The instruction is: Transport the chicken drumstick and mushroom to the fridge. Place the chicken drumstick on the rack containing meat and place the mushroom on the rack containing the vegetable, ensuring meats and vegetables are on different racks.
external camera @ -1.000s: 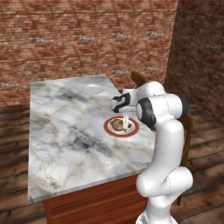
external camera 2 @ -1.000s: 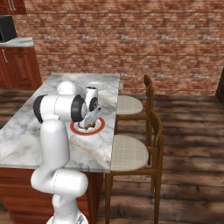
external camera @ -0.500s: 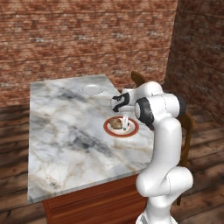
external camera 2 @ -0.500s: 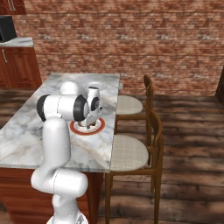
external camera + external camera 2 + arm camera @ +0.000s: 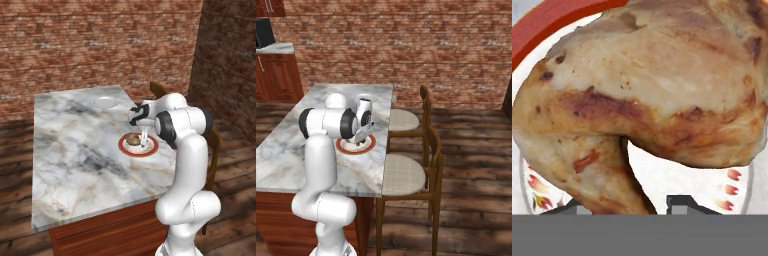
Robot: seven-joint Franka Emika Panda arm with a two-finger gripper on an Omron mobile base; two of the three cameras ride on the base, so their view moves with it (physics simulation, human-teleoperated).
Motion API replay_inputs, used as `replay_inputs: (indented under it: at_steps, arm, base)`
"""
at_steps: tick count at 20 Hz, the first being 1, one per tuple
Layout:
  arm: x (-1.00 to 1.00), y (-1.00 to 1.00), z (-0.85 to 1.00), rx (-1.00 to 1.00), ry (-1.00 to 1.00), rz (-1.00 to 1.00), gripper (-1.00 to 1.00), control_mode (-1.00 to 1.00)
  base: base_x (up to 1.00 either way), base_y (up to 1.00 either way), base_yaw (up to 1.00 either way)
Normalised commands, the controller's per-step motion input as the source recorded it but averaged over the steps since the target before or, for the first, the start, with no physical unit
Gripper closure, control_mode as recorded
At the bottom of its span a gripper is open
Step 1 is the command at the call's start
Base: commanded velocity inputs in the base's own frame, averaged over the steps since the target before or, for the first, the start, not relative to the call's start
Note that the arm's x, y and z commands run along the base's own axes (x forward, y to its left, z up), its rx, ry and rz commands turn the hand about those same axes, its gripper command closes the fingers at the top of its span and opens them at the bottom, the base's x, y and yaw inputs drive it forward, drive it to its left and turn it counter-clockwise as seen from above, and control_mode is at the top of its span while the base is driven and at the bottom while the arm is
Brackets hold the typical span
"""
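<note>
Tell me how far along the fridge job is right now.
Nothing is delivered yet. The chicken drumstick is held just above the red-rimmed plate on the marble counter. In hand: the hand is just above the plate, with the drumstick filling the hand view; it has gripped. Left: carry both foods to the fridge and shelve them separately.

The chicken drumstick [image 5: 132, 138] is a lumpy golden-brown roasted piece with darker seared patches, thicker at one end [image 5: 662, 85]. It is held just above a red-rimmed white plate [image 5: 150, 150] near the bench's [image 5: 75, 160] right edge
</note>
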Motion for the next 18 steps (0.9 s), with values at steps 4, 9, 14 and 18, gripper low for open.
replay_inputs:
  at_steps: [4,9,14,18]
  arm:
    - [-0.76,0.00,0.23,0.01,-0.07,-0.10,1.00,-1.00]
    - [-0.50,0.00,0.55,0.00,-0.05,-0.52,1.00,-1.00]
    - [-0.67,0.00,0.77,0.00,-0.24,-0.61,1.00,-1.00]
    - [-0.68,0.01,0.60,0.00,-0.33,-0.59,1.00,-1.00]
  base:
    - [0.00,0.00,0.00]
    - [0.00,0.00,0.00]
    - [0.00,0.00,0.00]
    - [0.00,0.00,0.00]
